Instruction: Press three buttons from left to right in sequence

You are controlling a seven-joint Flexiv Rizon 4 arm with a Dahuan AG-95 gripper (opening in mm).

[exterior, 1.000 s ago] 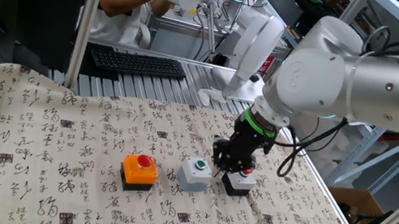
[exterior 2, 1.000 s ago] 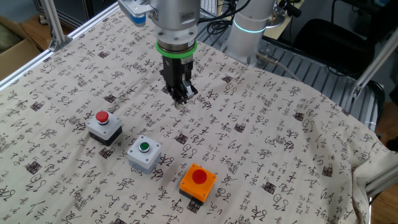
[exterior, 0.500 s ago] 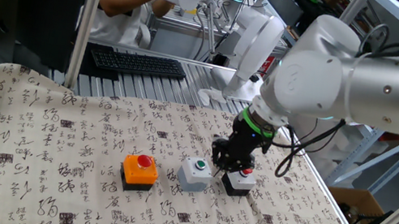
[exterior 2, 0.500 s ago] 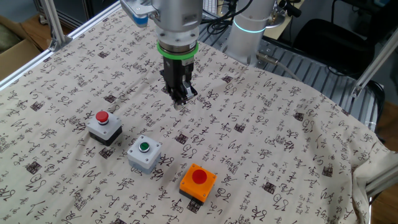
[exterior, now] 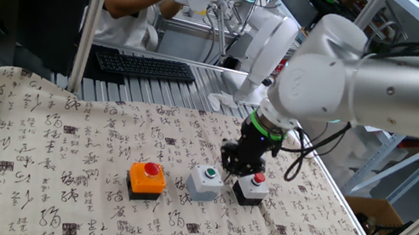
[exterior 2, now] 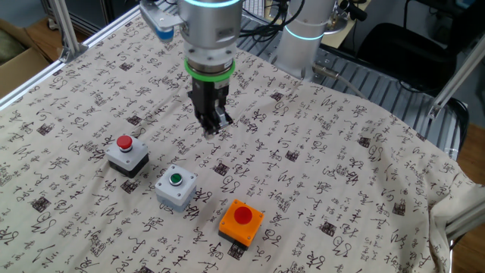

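Three button boxes stand in a row on the patterned cloth. The orange box with a red button [exterior: 148, 178] [exterior 2: 242, 220] is at one end. The light grey box with a green button [exterior: 205, 181] [exterior 2: 176, 186] is in the middle. The black-based box with a small red button [exterior: 251, 188] [exterior 2: 126, 153] is at the other end. My gripper [exterior: 231, 167] [exterior 2: 211, 127] points down over the cloth behind the row, beyond the grey and black boxes. It touches none of them. Its fingers are shut with nothing between them.
A black keyboard [exterior: 145, 66] lies on the metal bench behind the cloth, where a person is working. The robot base [exterior 2: 303, 38] stands at the far table edge. Aluminium frame posts [exterior: 88, 18] rise at the table's sides, and a cardboard box [exterior 2: 19, 57] sits beyond one edge.
The gripper has shifted a little toward the row of boxes. It stays shut. The boxes have not moved.
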